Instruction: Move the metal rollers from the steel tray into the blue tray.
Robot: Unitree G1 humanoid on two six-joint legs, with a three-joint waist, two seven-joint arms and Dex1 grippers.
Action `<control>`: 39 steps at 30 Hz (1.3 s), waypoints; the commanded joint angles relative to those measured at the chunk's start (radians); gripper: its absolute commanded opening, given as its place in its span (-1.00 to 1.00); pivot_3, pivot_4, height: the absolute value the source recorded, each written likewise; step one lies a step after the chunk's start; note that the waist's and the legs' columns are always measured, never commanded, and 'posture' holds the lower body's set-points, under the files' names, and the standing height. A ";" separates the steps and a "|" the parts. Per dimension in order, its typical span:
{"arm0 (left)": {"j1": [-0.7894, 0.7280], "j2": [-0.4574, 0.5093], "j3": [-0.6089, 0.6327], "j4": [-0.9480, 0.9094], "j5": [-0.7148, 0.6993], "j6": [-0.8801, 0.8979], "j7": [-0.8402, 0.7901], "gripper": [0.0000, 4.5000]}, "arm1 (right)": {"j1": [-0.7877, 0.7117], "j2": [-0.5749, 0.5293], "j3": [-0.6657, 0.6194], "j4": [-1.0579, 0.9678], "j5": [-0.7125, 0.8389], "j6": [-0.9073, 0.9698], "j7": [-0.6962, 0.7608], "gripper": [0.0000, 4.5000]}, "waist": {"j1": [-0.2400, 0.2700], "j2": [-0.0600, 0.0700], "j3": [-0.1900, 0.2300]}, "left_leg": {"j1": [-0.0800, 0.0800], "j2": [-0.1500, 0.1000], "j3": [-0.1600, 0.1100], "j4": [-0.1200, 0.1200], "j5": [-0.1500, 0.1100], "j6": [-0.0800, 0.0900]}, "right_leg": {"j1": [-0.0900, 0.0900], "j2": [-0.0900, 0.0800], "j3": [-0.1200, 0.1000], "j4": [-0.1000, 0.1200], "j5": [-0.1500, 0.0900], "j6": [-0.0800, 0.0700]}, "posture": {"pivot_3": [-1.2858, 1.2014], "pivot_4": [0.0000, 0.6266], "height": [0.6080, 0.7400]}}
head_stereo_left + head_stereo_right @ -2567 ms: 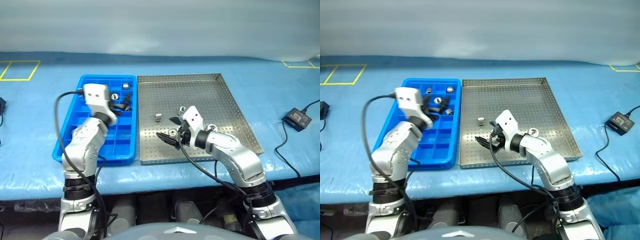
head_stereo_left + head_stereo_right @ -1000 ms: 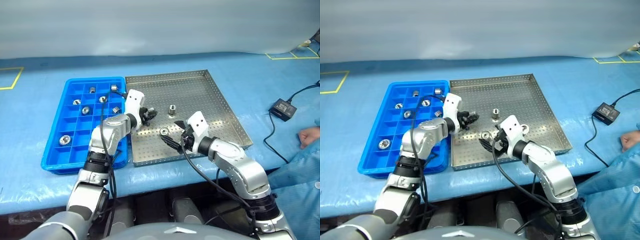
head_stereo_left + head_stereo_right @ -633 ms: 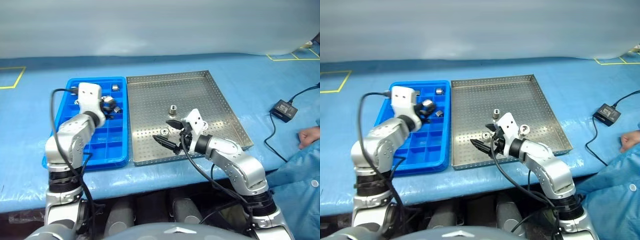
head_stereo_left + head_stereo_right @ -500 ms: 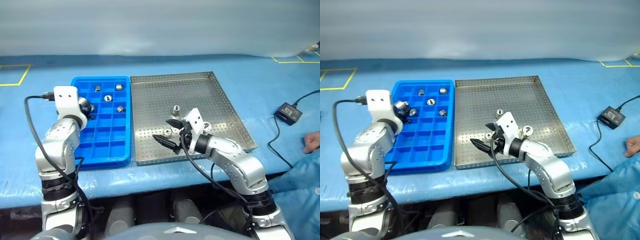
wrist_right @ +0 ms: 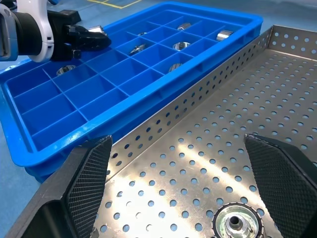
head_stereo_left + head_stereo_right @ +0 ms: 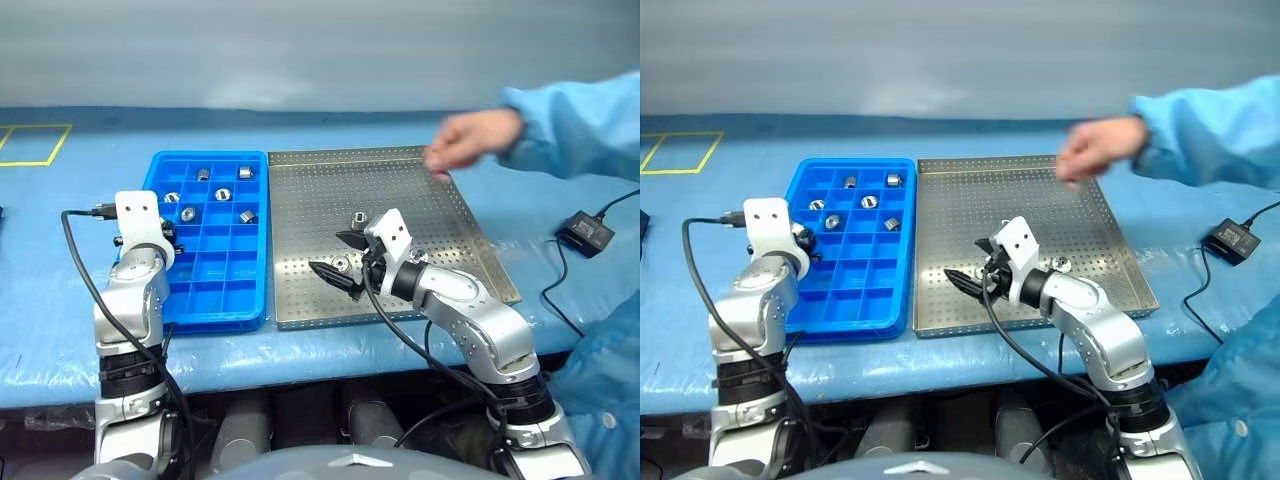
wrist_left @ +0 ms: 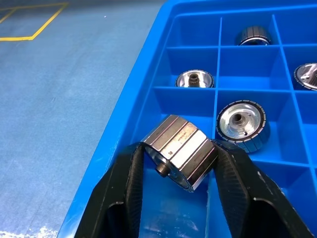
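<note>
My left gripper (image 7: 179,148) is shut on a ribbed metal roller (image 7: 181,151), held just above a compartment at the left edge of the blue tray (image 6: 212,285). Several more rollers lie in the tray's far compartments, one of them (image 6: 223,194) near the middle. My right gripper (image 6: 341,256) hangs open low over the front of the steel tray (image 6: 400,185). A roller (image 5: 236,223) lies on the perforated floor between its fingers, untouched. Another roller (image 6: 357,219) stands just behind it, and one (image 6: 1063,264) lies beside the right wrist.
A person's hand (image 6: 470,140) in a light blue sleeve (image 6: 580,125) reaches over the steel tray's far right corner. A small black device (image 6: 585,232) with a cable lies on the blue table cover to the right. Yellow tape marks (image 6: 40,145) show at far left.
My left gripper has carried its roller leftward from the steel tray to the blue tray's left edge. A person's arm has reached in over the steel tray. My right gripper has stayed put.
</note>
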 commanded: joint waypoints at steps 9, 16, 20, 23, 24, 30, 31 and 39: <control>-0.027 -0.078 0.006 -0.129 -0.167 -0.212 -0.161 0.64 | -0.019 -0.004 -0.011 -0.014 -0.021 -0.007 -0.024 1.00 | 0.003 0.000 0.000 | -0.001 0.000 0.000 0.000 0.000 0.000 | 0.000 0.000 0.000 0.000 0.000 0.000 | 0.00 -0.52 1.00; 0.016 0.034 -0.268 -0.210 -0.317 -0.164 -0.523 0.64 | 0.010 -0.056 -0.033 -0.034 -0.055 0.027 -0.063 1.00 | -0.009 0.000 0.000 | 0.000 0.000 0.001 0.000 0.000 0.000 | 0.000 -0.001 0.000 0.000 0.000 -0.001 | -0.02 -0.52 1.00; -0.012 0.070 -0.421 -0.140 -0.286 -0.145 -0.581 0.64 | 0.034 -0.132 -0.039 -0.061 -0.120 0.084 -0.113 1.00 | -0.015 0.001 0.000 | 0.000 -0.001 0.001 0.000 0.000 0.000 | 0.000 -0.001 0.001 0.000 -0.001 -0.001 | -0.04 -0.52 1.00; -0.057 0.067 -0.511 -0.039 -0.224 -0.175 -0.586 0.64 | 0.037 -0.166 -0.024 -0.091 -0.160 0.123 -0.142 1.00 | -0.021 0.001 0.000 | 0.000 -0.001 0.002 0.001 0.000 0.000 | 0.000 0.000 0.001 0.000 -0.002 0.001 | -0.06 -0.52 1.00; -0.070 0.061 -0.527 -0.002 -0.208 -0.185 -0.584 0.64 | 0.039 -0.164 -0.023 -0.100 -0.156 0.128 -0.141 1.00 | -0.026 0.001 0.000 | 0.001 -0.001 0.002 0.001 0.000 0.000 | 0.000 0.001 0.001 0.000 -0.003 0.002 | -0.06 -0.52 1.00; -0.111 0.046 -0.574 0.121 -0.156 -0.202 -0.595 0.64 | 0.073 -0.149 -0.026 -0.130 -0.149 0.134 -0.135 1.00 | -0.050 0.001 0.000 | 0.000 -0.005 0.001 0.000 0.000 0.000 | -0.001 0.001 0.001 0.000 -0.003 0.002 | -0.09 -0.52 1.00; -0.114 0.045 -0.578 0.130 -0.154 -0.204 -0.604 0.64 | 0.079 -0.147 -0.027 -0.137 -0.144 0.131 -0.131 1.00 | -0.052 0.001 0.000 | 0.000 -0.005 0.001 0.000 0.000 0.000 | -0.001 0.001 0.001 0.000 -0.003 0.002 | -0.09 -0.52 1.00; -0.120 0.028 -0.610 0.165 -0.150 -0.212 -0.672 0.64 | 0.100 -0.137 0.001 -0.161 -0.118 0.103 -0.079 1.00 | -0.058 0.001 0.000 | 0.000 -0.003 0.000 0.000 0.000 0.001 | 0.000 0.000 0.001 0.000 -0.003 0.003 | -0.11 -0.52 1.00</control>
